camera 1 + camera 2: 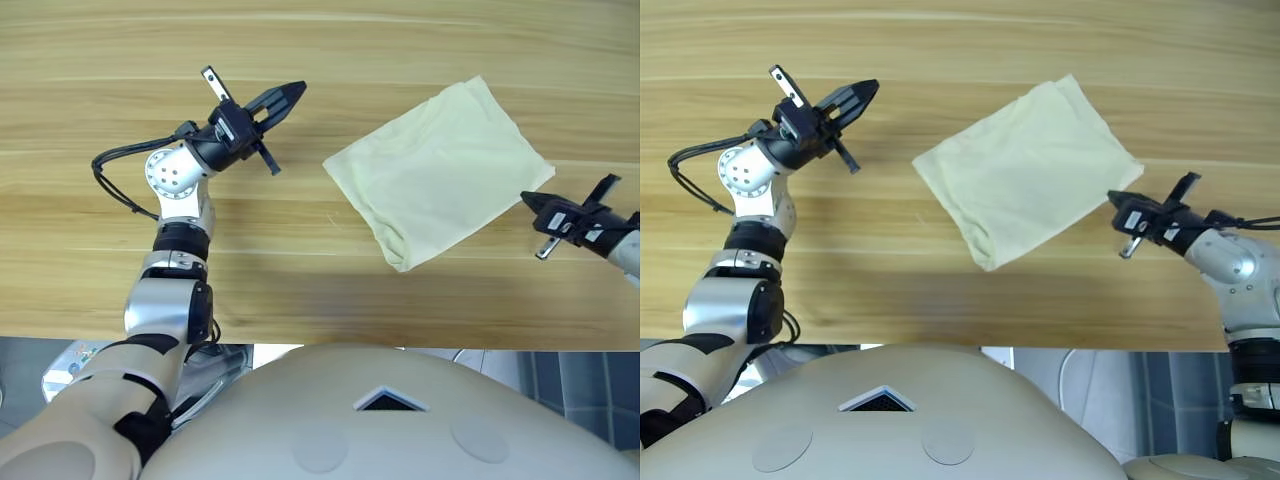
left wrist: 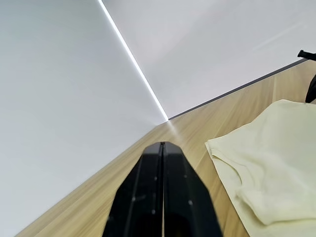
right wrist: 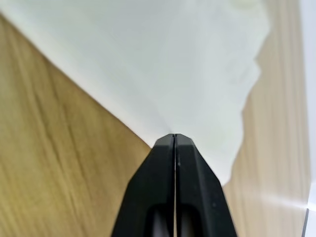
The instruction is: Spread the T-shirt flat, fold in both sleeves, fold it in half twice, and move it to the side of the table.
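A pale yellow T-shirt (image 1: 440,170), folded into a compact rectangle, lies askew on the wooden table (image 1: 300,260), right of centre. My left gripper (image 1: 296,93) is raised above the table to the shirt's left, fingers shut with nothing between them and its tip pointing to the back right, past the shirt. The shirt's folded edge (image 2: 261,173) lies beyond that gripper (image 2: 162,144) in the left wrist view. My right gripper (image 1: 526,198) sits low by the shirt's right corner, shut and empty, its tip just at the cloth's edge (image 3: 207,98).
The table's front edge (image 1: 300,345) runs just before my torso. Bare wood lies on the left half of the table and behind the shirt. A white wall (image 2: 207,49) rises beyond the table's far edge.
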